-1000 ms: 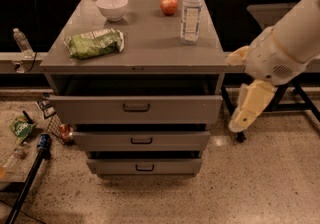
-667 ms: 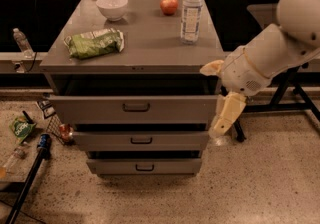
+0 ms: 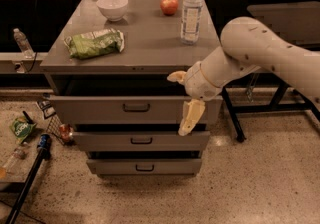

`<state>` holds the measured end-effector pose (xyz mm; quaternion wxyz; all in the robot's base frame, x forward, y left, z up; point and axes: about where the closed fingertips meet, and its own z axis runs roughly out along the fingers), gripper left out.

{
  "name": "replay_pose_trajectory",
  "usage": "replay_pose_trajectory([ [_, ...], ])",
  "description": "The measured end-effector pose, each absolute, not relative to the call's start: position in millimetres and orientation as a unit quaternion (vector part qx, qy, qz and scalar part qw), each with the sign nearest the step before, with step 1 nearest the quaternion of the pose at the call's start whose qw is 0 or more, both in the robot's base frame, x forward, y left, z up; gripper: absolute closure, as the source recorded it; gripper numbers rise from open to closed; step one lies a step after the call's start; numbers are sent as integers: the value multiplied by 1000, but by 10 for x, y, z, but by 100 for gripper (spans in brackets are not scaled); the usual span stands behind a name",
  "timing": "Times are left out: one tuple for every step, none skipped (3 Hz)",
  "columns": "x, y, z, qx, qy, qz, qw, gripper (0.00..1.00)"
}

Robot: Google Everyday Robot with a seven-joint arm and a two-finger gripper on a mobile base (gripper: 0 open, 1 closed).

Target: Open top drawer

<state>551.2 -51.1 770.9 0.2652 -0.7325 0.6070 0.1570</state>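
Note:
The top drawer (image 3: 100,110) is the tallest grey front of three in the metal cabinet, with a small dark handle (image 3: 136,107) at its centre. A dark gap shows between its top edge and the cabinet top. My gripper (image 3: 184,97) hangs in front of the right end of this drawer front, right of the handle. Its cream fingers are spread, one (image 3: 176,75) at the drawer's top edge and one (image 3: 191,117) pointing down over the lower edge. It holds nothing. The white arm (image 3: 260,53) reaches in from the right.
On the cabinet top (image 3: 150,43) stand a white bowl (image 3: 112,7), a red apple (image 3: 169,4), a water bottle (image 3: 191,12) and a green chip bag (image 3: 94,43). Two shallower drawers (image 3: 141,141) sit below. Litter and a blue-handled pole (image 3: 30,178) lie on the floor at left. A table leg (image 3: 232,118) stands at right.
The arm has swung left from beside the cabinet's right side. The gripper now sits in front of the top drawer's right end. The drawers have not moved.

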Motion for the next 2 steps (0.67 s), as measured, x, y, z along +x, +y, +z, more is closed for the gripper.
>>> replay_pose_trajectory([
  [5708, -394, 7449, -739, 603, 160, 257, 0],
  [5880, -319, 7243, -742, 603, 160, 245, 0],
])
